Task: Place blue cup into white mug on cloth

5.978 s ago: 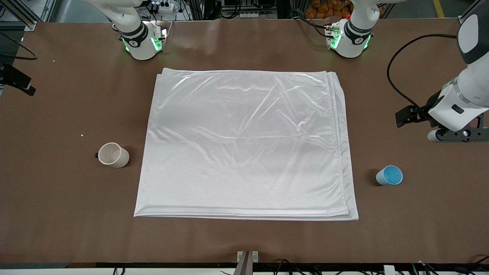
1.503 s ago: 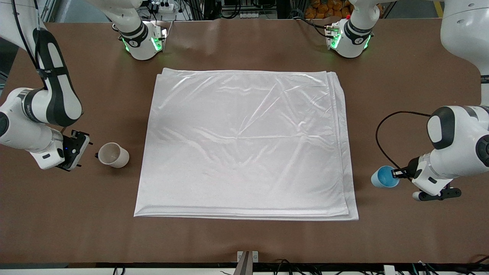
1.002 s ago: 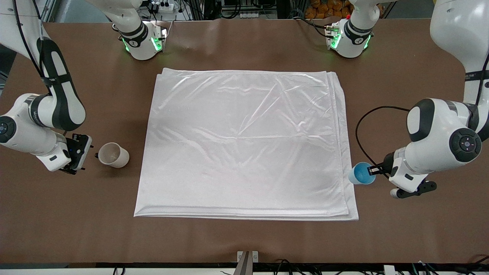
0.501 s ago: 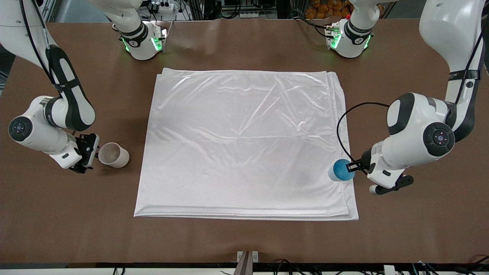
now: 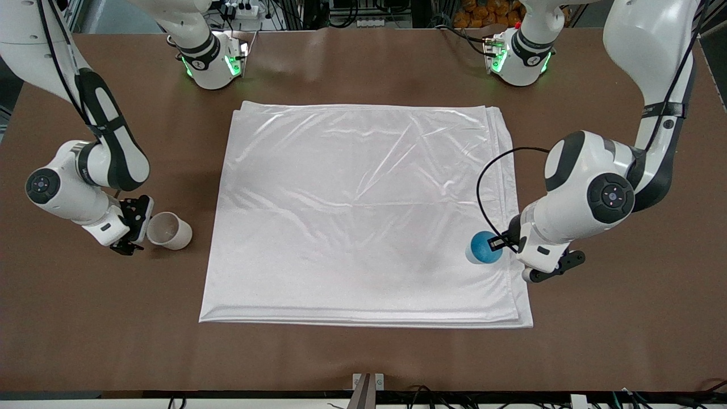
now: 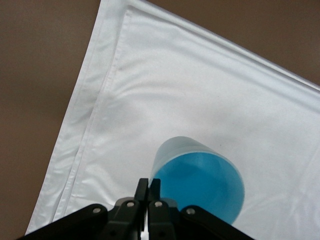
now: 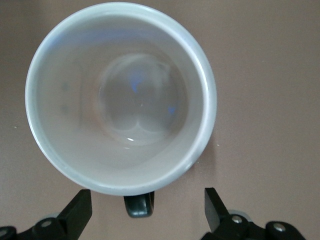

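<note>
My left gripper (image 5: 498, 243) is shut on the rim of the blue cup (image 5: 483, 247) and holds it tilted over the cloth (image 5: 363, 216), near the cloth's edge at the left arm's end. In the left wrist view the fingers (image 6: 149, 190) pinch the cup's wall (image 6: 200, 180). The white mug (image 5: 168, 230) stands on the brown table beside the cloth, toward the right arm's end. My right gripper (image 5: 136, 224) is open, its fingers either side of the mug's black handle (image 7: 139, 205). The mug's inside (image 7: 122, 95) is empty.
The brown table (image 5: 363, 358) runs round the cloth on all sides. Both arm bases (image 5: 213, 59) stand along the table's edge farthest from the front camera. A black cable (image 5: 488, 176) loops from the left wrist over the cloth's edge.
My left gripper has carried the blue cup from the bare table onto the cloth's edge. My right gripper has moved in on the mug's handle. The mug has not moved.
</note>
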